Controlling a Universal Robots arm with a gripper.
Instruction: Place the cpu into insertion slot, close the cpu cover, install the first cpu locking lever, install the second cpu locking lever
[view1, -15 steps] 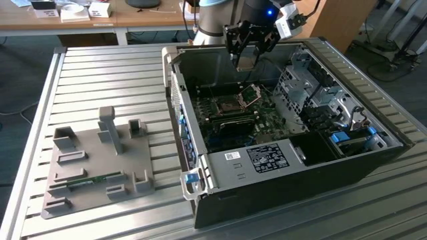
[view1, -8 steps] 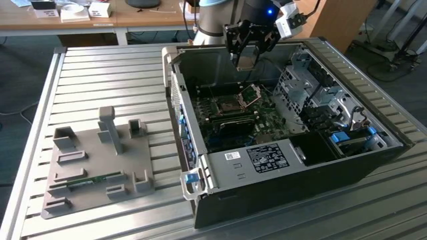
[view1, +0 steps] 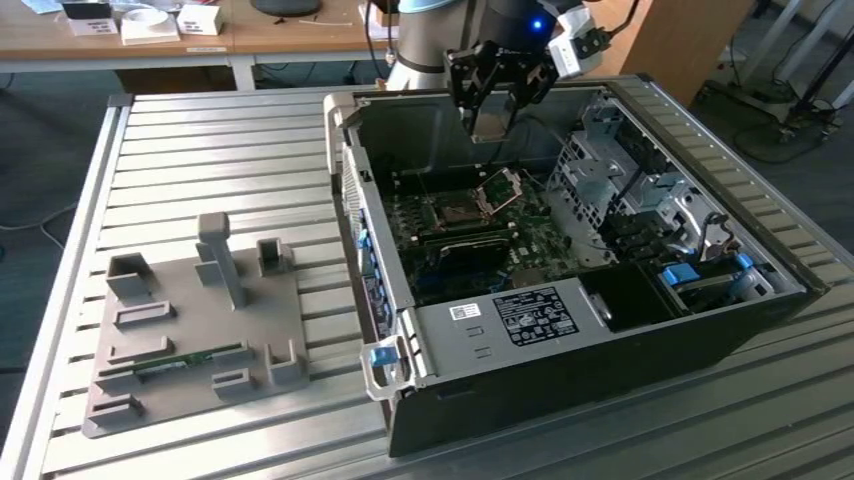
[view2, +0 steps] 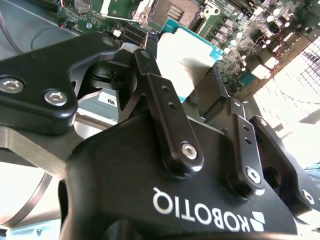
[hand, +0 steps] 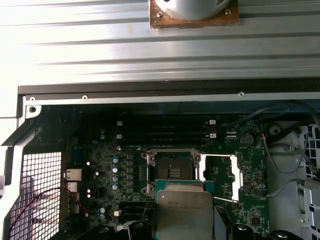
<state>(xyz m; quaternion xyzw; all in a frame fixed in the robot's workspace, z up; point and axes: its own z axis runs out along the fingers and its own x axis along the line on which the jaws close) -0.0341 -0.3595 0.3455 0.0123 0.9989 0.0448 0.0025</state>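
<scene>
The gripper (view1: 491, 110) hangs over the open computer case (view1: 747, 330) in the upper middle of the exterior view, its fingers (view2: 167, 120) clamped on two opposite edges of the cpu (hand: 185, 214), which is well clear of the board. The insertion slot (hand: 172, 170) lies below the held chip, a little down and to the left of the gripper in the exterior frame. In the first wrist view the chip's square edges run roughly parallel to the slot's rim. The slot looks bare, with only its contact field showing. The cpu cover (hand: 220, 176) is swung open just beside it on the green motherboard (view1: 534, 235). At lower left of the exterior view, a grey fixture tray (view1: 254, 300) holds a green memory stick (view1: 174, 363) in one groove.
</scene>
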